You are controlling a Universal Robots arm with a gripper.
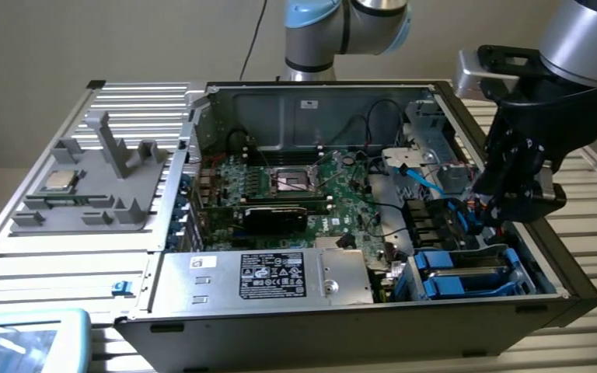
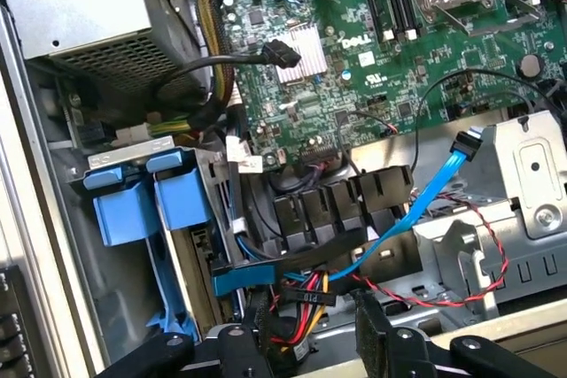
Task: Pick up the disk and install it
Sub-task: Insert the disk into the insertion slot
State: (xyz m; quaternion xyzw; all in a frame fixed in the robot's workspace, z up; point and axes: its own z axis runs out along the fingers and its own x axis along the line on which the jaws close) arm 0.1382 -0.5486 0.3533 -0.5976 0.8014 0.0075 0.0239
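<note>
Gripper [image 1: 500,214] [image 2: 301,335]: jaws wide, nothing held, hanging over the cables [image 2: 306,294] inside the open case [image 1: 277,326]. Disk [image 1: 462,273] [image 2: 146,205]: seated in its blue carrier, just beside the gripper, in the case's near corner at the exterior view's right. Motherboard [image 1: 350,202] lies beyond.

1. Table of pale metal slats [image 1: 29,256], with bare strips on both sides of the exterior view.
2. Open computer case [image 1: 329,330], lying on its side mid-table, inside facing up.
3. Grey plastic holder [image 1: 112,210], on the slats at the exterior view's left, just beside the case.
4. Small blue clip [image 1: 122,287], near the case's corner.
5. Pale blue-framed screen [image 1: 19,338], at the near left corner; resting on the slats or not, unclear.
</note>
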